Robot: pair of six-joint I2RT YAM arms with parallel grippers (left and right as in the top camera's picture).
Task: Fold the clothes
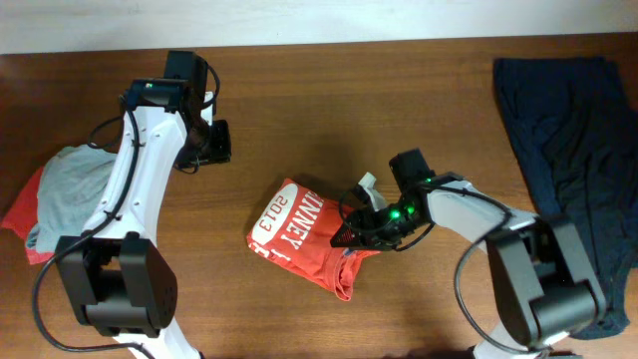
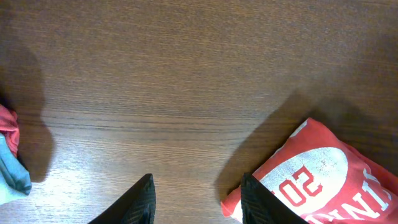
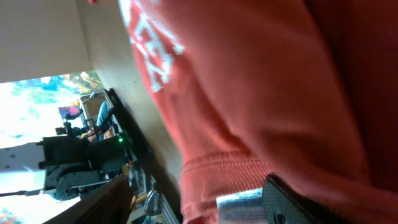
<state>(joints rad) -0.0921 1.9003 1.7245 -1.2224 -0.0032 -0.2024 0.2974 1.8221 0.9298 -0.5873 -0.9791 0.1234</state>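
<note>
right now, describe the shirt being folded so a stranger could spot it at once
Look at the middle of the brown wooden table. A folded orange-red T-shirt lies there. Unlike the dark navy garment at the right edge and the light grey shirt at the left, it carries white block lettering and the number 2013.

- We see a brown wood-grain bench filling most of the overhead view.
- A pale wall runs along its far edge.
- From the right wrist, we glimpse a bright, washed-out opening behind dark equipment.
</note>
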